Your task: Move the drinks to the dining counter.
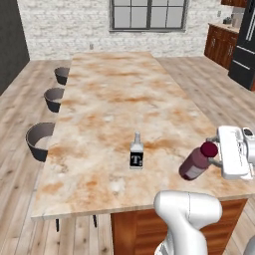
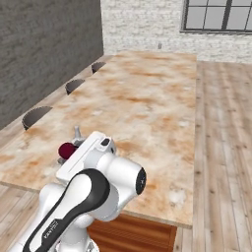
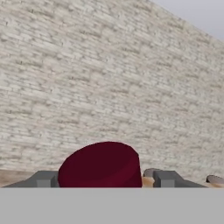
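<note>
Gripping fingers [image 3: 101, 180] flank the round maroon bottle [image 1: 194, 163] – tilted over mottled marble counter [image 1: 99, 99]

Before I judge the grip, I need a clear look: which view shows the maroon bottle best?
The left base view: the tilted maroon bottle shows cap and body beside the gripper. The right base view gives just its cap behind the arm; the hand view, the cap between the fingertips.
</note>
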